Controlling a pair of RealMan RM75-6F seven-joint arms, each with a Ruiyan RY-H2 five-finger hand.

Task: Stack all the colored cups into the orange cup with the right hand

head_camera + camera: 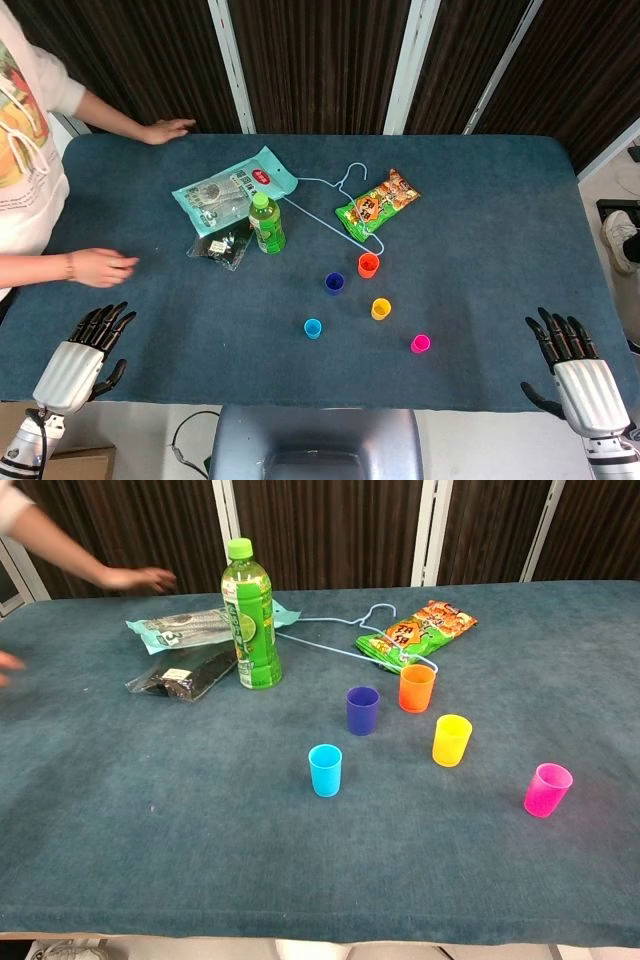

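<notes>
I see five small plastic cups, all upright, mouths up, none nested, near frame centre. Orange cup [416, 688] sits farthest back; dark blue cup [362, 710] just left of it. Yellow cup [451, 740] lower right, light blue cup [325, 770] lower left, pink cup [547, 789] far right, well apart.

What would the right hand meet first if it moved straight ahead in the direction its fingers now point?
Probably nothing: the right hand points up and slightly left over bare table; the pink cup lies well left of that line.
</notes>
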